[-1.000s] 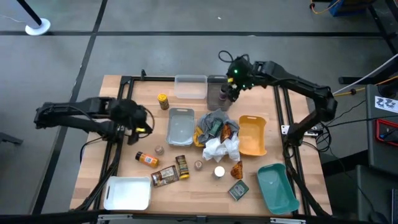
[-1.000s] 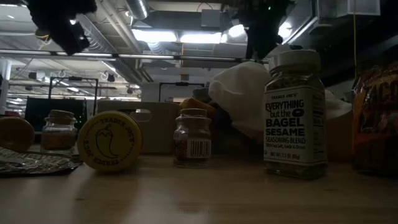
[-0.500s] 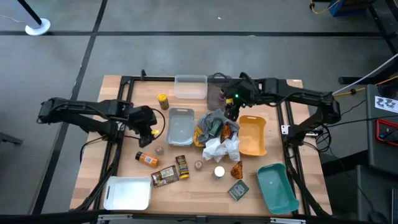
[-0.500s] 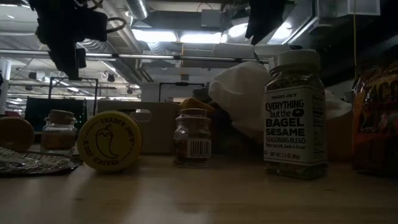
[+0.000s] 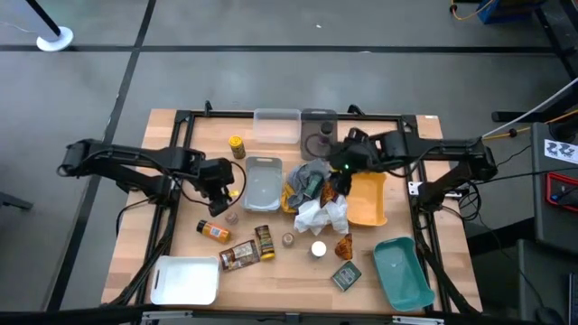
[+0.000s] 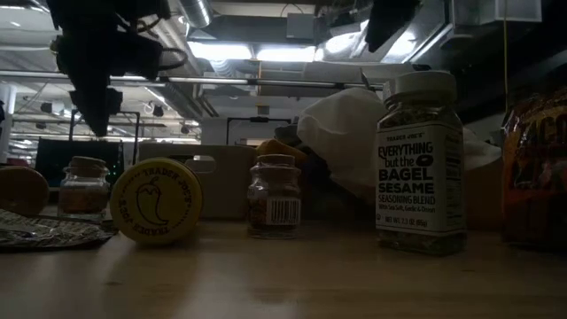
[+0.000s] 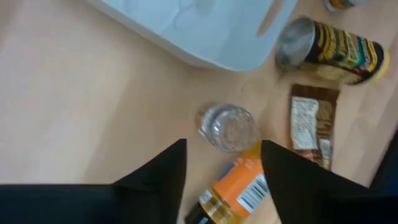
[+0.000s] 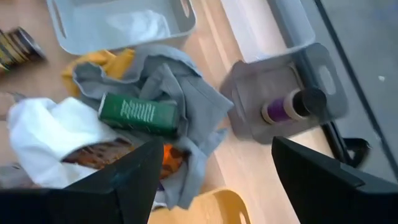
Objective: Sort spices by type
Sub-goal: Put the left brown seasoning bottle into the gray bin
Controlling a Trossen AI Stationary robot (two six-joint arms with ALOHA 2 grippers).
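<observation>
My left gripper (image 5: 223,188) (image 7: 222,144) hovers open over the table's left half. Below its fingers a tiny round pot (image 7: 227,126) stands on the wood, with the orange bottle (image 7: 231,193) lying on its side beside it. My right gripper (image 5: 340,176) (image 8: 217,142) hangs open above the pile of grey cloth (image 8: 186,102) and white cloth (image 8: 43,134). A green tin (image 8: 140,114) lies on the grey cloth. A dark purple jar (image 8: 289,106) stands in the dark grey tray (image 5: 318,126).
A dark jar (image 5: 264,242) and a brown packet (image 5: 237,257) lie near the front. A yellow jar (image 5: 237,146) stands far left. Around them lie a grey tray (image 5: 263,183), a clear tray (image 5: 276,126), a yellow tray (image 5: 368,199), a teal tray (image 5: 402,271) and a white tray (image 5: 185,280).
My left gripper has moved toward the table's right and near edges and come down over the round pot and orange bottle. My right gripper has travelled from above the dark grey tray toward the near edge, ending over the cloth pile.
</observation>
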